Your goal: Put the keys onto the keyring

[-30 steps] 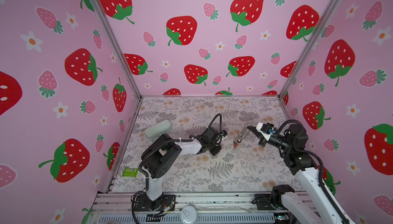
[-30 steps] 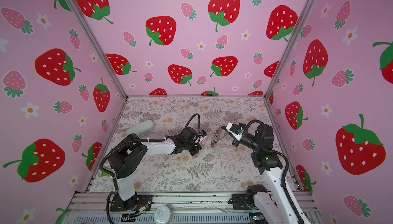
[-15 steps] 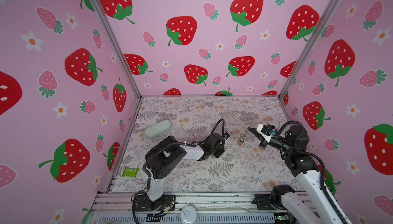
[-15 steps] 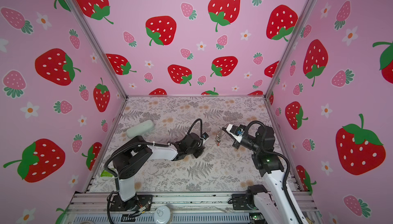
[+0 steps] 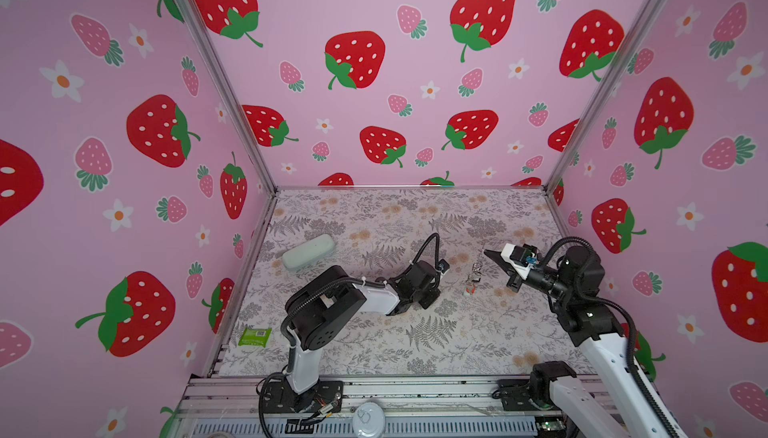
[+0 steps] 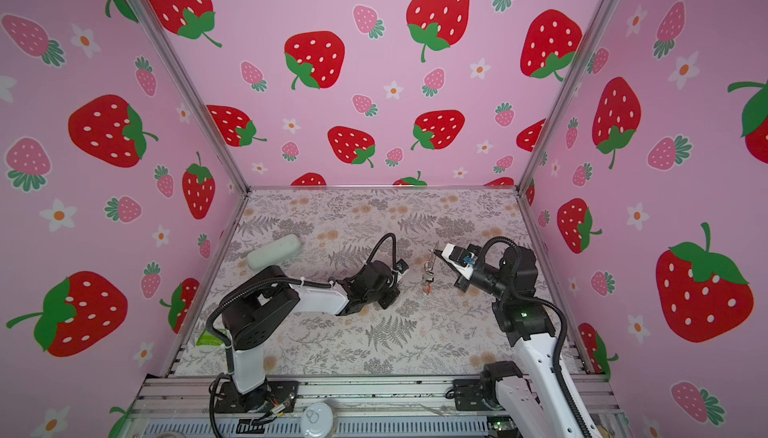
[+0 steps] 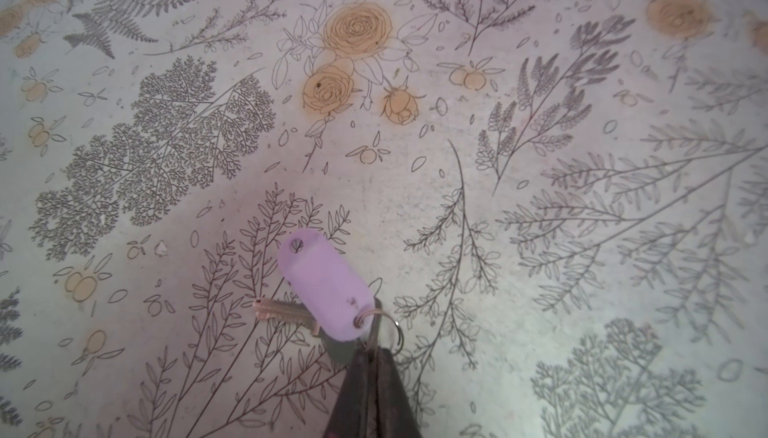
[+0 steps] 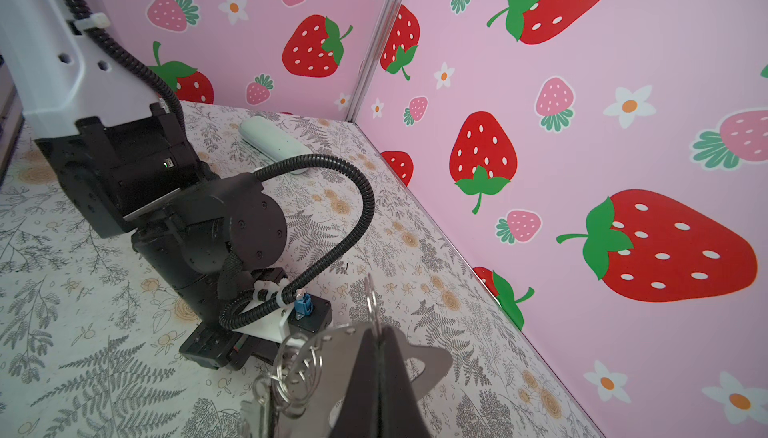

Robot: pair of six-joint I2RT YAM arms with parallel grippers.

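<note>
Left arm (image 5: 374,298): stretched out low toward the middle, upper link and forearm lying almost level, wrist folded downward at the end
Left gripper (image 7: 370,350): aimed down, the two dark jaws pressed together, pinching the thin wire loop of the lilac-tagged key (image 7: 324,286)
Right arm (image 5: 582,273): standing tall from its base, elbow high, forearm angled toward the middle
Right gripper (image 8: 378,334): raised, tips facing the left arm's wrist, jaws closed flat on the keyring (image 8: 332,344), which hangs from them
</note>
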